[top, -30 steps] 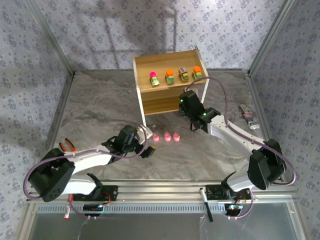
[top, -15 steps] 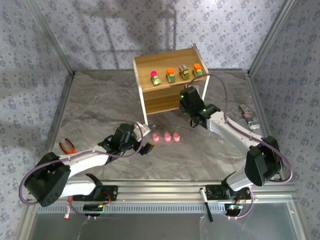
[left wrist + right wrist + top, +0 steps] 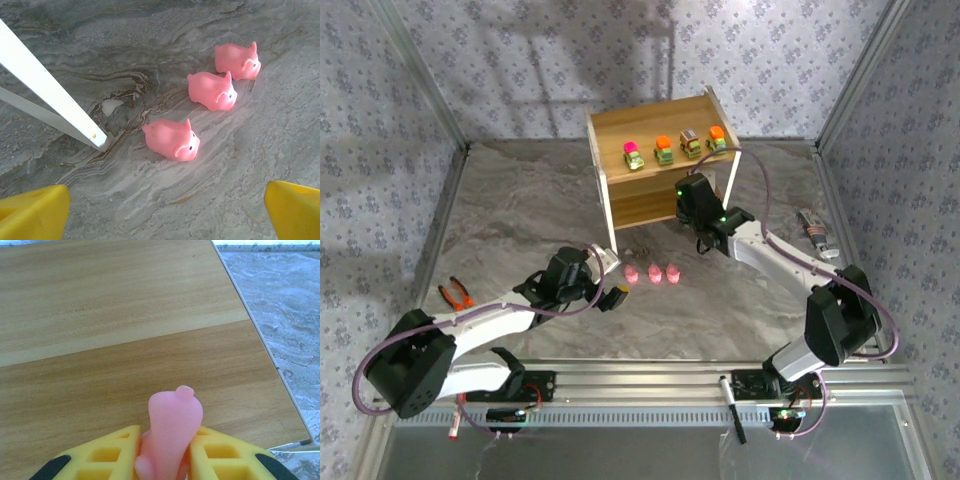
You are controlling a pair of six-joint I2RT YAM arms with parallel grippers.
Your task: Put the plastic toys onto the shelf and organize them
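Roughly halfway: four cars [image 3: 663, 150] top the shelf [image 3: 610, 130], the right gripper [image 3: 167, 442] clamps one pig [image 3: 172, 412] at its lower tier, and the spread left gripper [image 3: 165, 207] faces three pigs [image 3: 212, 90] just before it.

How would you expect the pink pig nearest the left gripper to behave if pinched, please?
Probably light: the pink pig looks like smooth moulded plastic. Its rounded flanks might slip from a pinch. Sitting low on the table, it would likely slide, not tip.
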